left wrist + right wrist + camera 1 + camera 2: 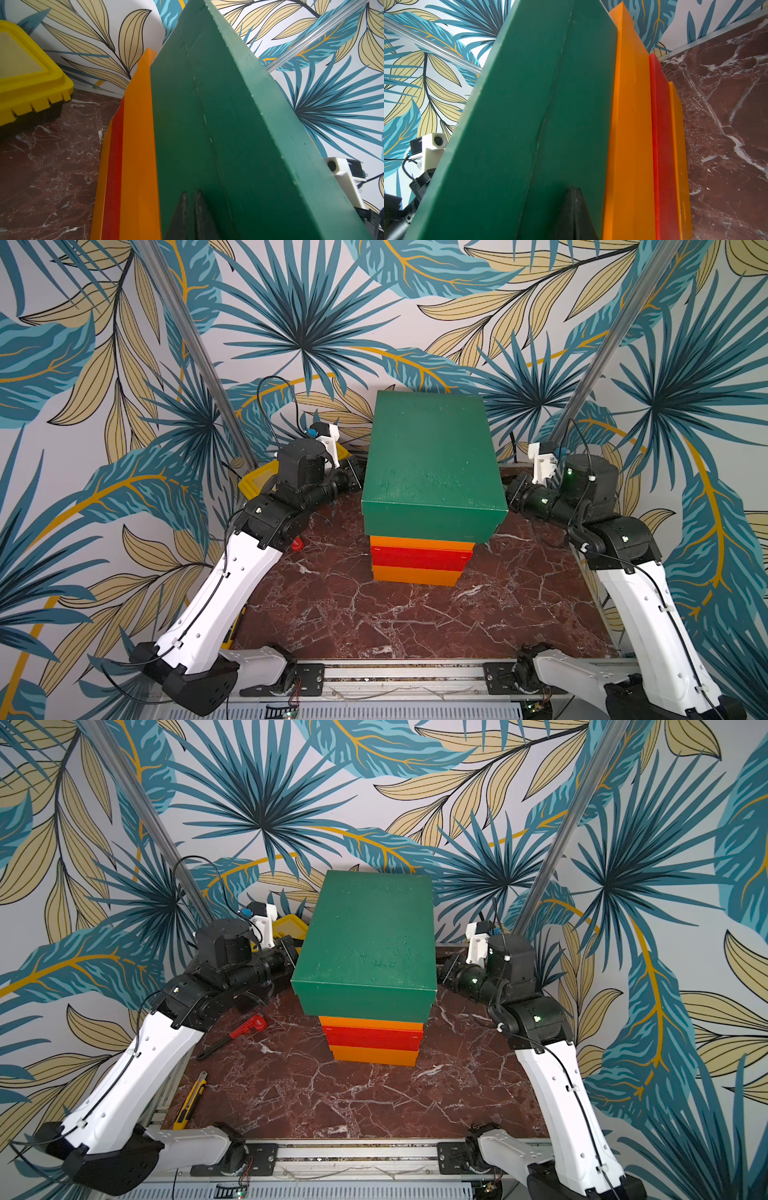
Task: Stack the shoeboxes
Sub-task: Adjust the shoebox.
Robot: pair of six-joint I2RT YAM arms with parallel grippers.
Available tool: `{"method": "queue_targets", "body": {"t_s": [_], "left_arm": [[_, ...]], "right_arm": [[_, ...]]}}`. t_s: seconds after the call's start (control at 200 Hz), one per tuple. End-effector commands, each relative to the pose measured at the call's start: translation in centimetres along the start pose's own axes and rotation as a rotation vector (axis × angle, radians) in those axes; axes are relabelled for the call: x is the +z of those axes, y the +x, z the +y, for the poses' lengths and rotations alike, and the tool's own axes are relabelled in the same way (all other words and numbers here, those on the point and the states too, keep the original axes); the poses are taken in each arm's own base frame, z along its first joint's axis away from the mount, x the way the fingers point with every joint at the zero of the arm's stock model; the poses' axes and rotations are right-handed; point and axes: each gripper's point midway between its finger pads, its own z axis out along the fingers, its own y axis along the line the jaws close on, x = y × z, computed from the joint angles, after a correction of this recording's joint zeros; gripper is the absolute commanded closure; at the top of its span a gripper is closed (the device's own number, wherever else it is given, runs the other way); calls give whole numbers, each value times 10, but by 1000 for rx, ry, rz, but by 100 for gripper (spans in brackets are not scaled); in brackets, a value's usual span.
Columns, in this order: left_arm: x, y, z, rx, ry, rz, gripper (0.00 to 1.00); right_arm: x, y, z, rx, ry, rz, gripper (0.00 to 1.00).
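Four shoeboxes stand in one pile mid-table in both top views: an orange box at the bottom, a red box, a second orange box, and a dark green box on top. I see no gap under the green box. My left gripper is shut, its tips against the green box's left side. On the opposite side my right gripper is shut, tips against the box. The box hides both sets of fingertips in the top views.
A yellow toolbox stands at the back left beside the left wrist. A red wrench and a yellow utility knife lie on the marble table at the left. The wall stands close behind the pile.
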Motion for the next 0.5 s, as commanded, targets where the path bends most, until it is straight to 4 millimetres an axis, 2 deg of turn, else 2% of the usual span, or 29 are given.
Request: {"method": "queue_targets", "body": {"t_s": [0.0,0.335,0.491], "left_arm": [[12,-8,-18,41,67,-1,89],[46,-16,-7,30,45,26,89],[50,-13,0,20,33,36,90]], "right_arm": [[2,-8,27,-42,-104,-11,97],[19,-23,22,-75,-60,-33,97],[23,-29,21,-82,-51,-33,97]]}}
